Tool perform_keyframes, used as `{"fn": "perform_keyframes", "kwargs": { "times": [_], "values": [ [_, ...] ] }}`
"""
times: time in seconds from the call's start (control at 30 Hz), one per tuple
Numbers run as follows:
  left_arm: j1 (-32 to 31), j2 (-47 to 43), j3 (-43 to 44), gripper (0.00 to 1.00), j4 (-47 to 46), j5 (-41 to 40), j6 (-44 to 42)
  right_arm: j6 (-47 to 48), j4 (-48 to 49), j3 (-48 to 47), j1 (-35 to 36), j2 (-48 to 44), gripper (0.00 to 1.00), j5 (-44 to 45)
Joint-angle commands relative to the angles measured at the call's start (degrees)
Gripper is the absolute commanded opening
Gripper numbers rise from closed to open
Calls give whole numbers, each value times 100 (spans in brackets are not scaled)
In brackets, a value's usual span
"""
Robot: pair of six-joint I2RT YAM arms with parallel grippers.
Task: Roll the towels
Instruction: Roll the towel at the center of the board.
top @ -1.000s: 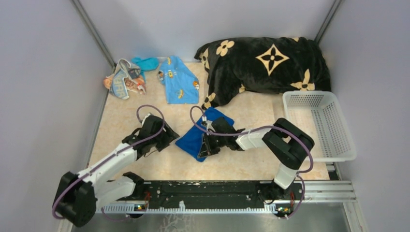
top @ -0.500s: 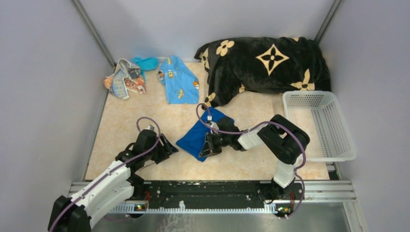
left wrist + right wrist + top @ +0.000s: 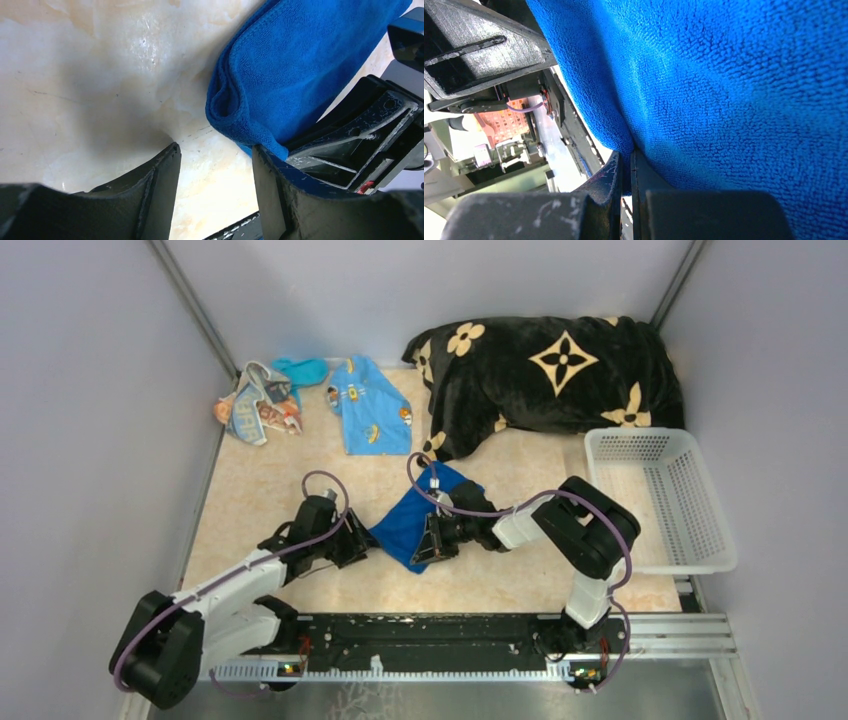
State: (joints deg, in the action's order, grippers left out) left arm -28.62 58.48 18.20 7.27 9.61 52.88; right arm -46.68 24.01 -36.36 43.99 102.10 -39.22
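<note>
A plain dark blue towel (image 3: 415,515) lies folded in the middle of the table; it also shows in the left wrist view (image 3: 295,65) and fills the right wrist view (image 3: 724,85). My right gripper (image 3: 428,543) is shut on the towel's near edge (image 3: 626,150). My left gripper (image 3: 362,547) is open and empty (image 3: 215,165), just left of the towel's folded corner, fingers low over the table. At the back left lie a multicoloured printed towel (image 3: 252,405), a turquoise towel (image 3: 302,370) and a light blue printed towel (image 3: 370,408).
A large black plush blanket with tan flowers (image 3: 550,370) lies at the back right. A white plastic basket (image 3: 665,495) stands at the right edge. Grey walls close in the table (image 3: 270,500) on three sides.
My left arm swung back toward the towel, and its open gripper now sits next to the towel's left corner. My right gripper has kept its hold and barely moved.
</note>
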Motion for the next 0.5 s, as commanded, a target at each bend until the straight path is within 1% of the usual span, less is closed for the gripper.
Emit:
{"fn": "perform_keyframes", "kwargs": {
  "times": [0.0,0.27,0.37,0.47],
  "values": [
    [13,134,72,60,-326,-266,-14,38,161,-49,-73,52,2,-44],
    [13,992,404,57,-433,-361,-139,298,-276,-231,-74,-127,7,57],
    [12,1291,483,55,-459,-340,-179,518,-668,-343,-54,-297,11,205],
    [14,1580,546,53,-439,-288,-231,805,-1301,-533,44,-564,18,507]
  ]
}}
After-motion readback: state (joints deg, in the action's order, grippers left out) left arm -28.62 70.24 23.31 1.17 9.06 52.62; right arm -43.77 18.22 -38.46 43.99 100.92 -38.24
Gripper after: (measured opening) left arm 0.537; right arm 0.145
